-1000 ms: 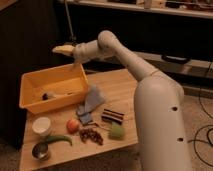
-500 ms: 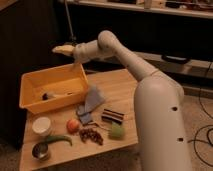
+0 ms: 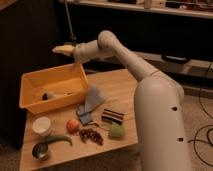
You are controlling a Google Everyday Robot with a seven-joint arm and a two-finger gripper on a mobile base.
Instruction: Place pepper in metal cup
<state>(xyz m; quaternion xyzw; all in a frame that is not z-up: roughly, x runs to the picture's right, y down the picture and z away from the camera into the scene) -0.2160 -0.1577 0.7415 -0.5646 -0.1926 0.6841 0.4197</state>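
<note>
The pepper [image 3: 60, 139], long, slim and green, lies on the wooden table [image 3: 120, 85] near its front left, its left end next to the metal cup [image 3: 41, 150]. The metal cup stands at the front left corner, shiny with a dark inside. My gripper [image 3: 63, 49] is high above the back left of the table, over the far edge of the yellow bin [image 3: 50, 89], well away from the pepper and cup.
A white cup [image 3: 41, 125] stands behind the metal cup. A red-orange fruit [image 3: 73, 125], a brown cluster [image 3: 91, 135], a pale-green fruit [image 3: 116, 131], a striped dark block [image 3: 112, 116] and a blue cloth [image 3: 90, 102] lie mid-table.
</note>
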